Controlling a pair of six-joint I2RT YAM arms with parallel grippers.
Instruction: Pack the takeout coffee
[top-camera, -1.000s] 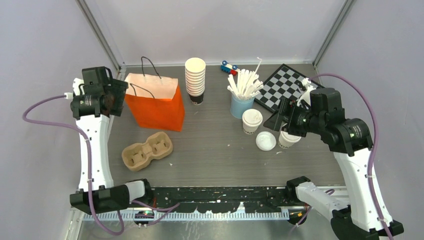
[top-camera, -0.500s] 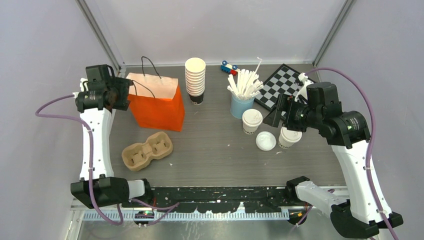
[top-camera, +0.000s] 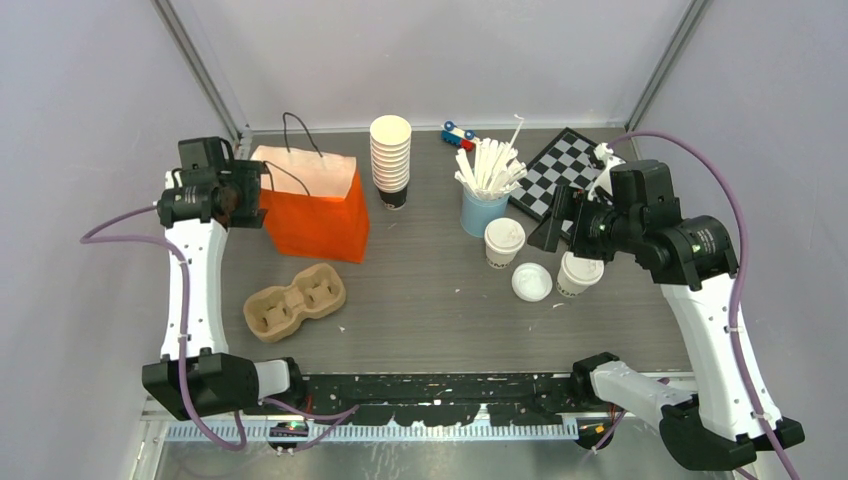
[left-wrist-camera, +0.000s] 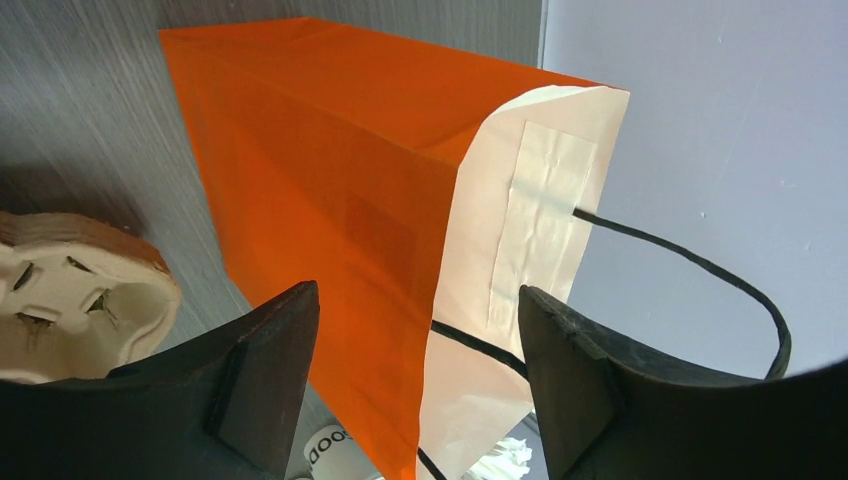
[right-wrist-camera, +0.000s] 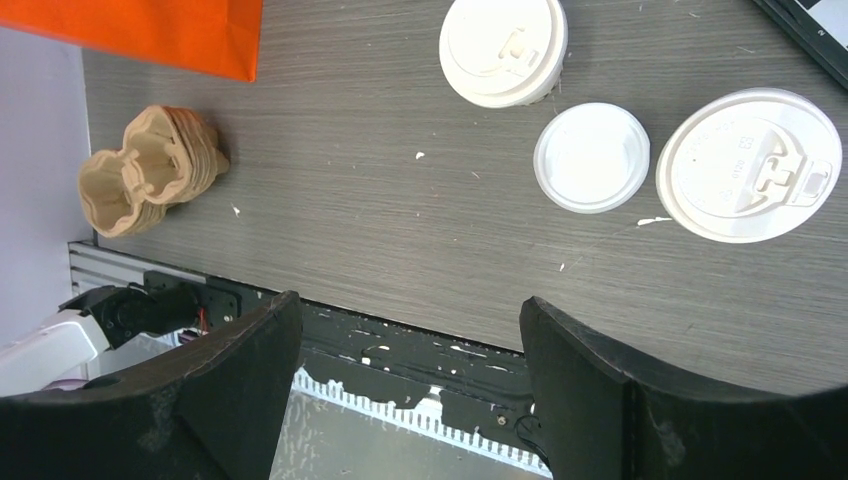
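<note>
Two lidded coffee cups stand upright on the table (top-camera: 430, 290), well apart from the orange bag (top-camera: 310, 210): the closer cup (top-camera: 504, 240) and the farther cup (top-camera: 578, 272). I expect them to be light, thin-walled and easy to crush, with lids that could pop. I'd pinch gently around the paper wall under the lid rim and keep them level. My right end effector (right-wrist-camera: 408, 305) hangs near the farther cup, fingers spread wide, empty. My left end effector (left-wrist-camera: 415, 295) is likewise wide open and empty, just beside the bag's mouth; whether it touches, I cannot tell.
</note>
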